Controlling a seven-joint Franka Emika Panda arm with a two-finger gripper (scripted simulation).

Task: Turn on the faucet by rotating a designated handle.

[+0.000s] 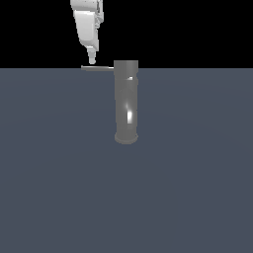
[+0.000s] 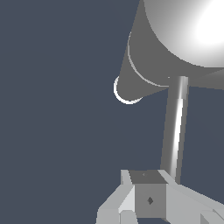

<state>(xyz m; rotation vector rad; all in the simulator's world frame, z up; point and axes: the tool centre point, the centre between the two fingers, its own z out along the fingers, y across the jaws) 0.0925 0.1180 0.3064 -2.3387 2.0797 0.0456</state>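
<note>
The faucet (image 1: 126, 101) is a tall grey cylinder with a bright glint, standing upright on a slightly wider round base. Its handle (image 1: 99, 68), a thin grey rod, sticks out from the cylinder's top toward the exterior view's left. My gripper (image 1: 92, 60) comes down from above, its tip right at the rod's outer end. In the wrist view the faucet (image 2: 175, 39) is seen from above. The handle (image 2: 175, 131) runs from it to my gripper (image 2: 148, 192). The fingers are pressed together beside the rod's end, shut with nothing between them.
A flat dark blue-grey floor (image 1: 197, 188) stretches all around the faucet, under a black background. No other objects show in either view.
</note>
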